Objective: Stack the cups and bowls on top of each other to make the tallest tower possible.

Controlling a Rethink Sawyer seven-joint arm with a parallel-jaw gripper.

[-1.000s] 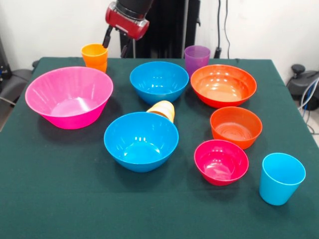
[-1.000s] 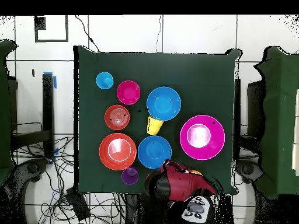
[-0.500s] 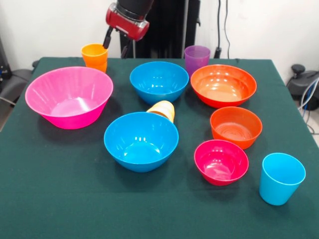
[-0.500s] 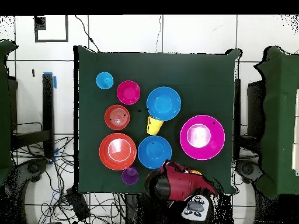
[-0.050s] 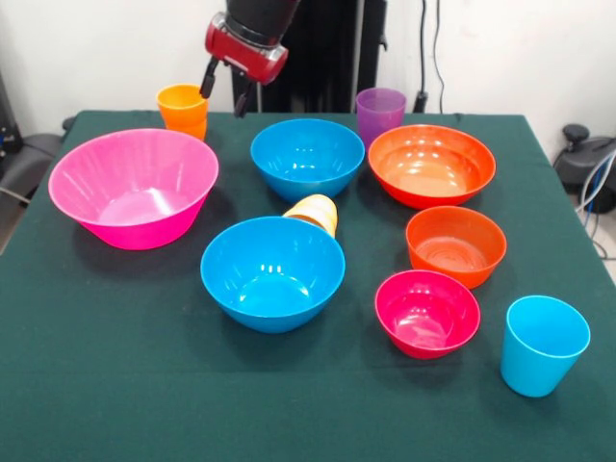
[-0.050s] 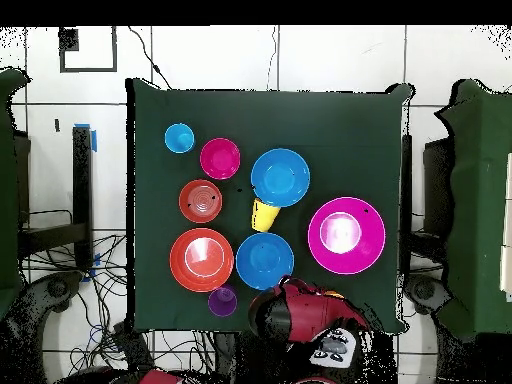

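Note:
My gripper (image 5: pixel 223 89) hangs open and empty at the table's far edge, just right of the upright orange cup (image 5: pixel 183 108). The purple cup (image 5: pixel 380 114) (image 6: pixel 222 300) and the light blue cup (image 5: pixel 543 345) (image 6: pixel 179 138) stand upright. A yellow-orange cup (image 5: pixel 313 212) (image 6: pixel 264 214) lies on its side between the two blue bowls (image 5: pixel 307 157) (image 5: pixel 272 272). Also on the cloth are the pink bowl (image 5: pixel 133 188), the orange-red bowl (image 5: pixel 431 165), the small orange bowl (image 5: pixel 455 245) and the magenta bowl (image 5: pixel 427 313). Each piece sits alone, and no tower is in view. In the overhead view the arm (image 6: pixel 300 315) hides the gripper.
The dark green table (image 5: pixel 115 385) carries all the pieces. Cables and dark equipment (image 5: pixel 592 168) lie beyond its right edge. A black stand (image 5: pixel 327 58) rises behind the far edge.
The arm's wrist has shifted very slightly above the far edge. No cup or bowl has moved.

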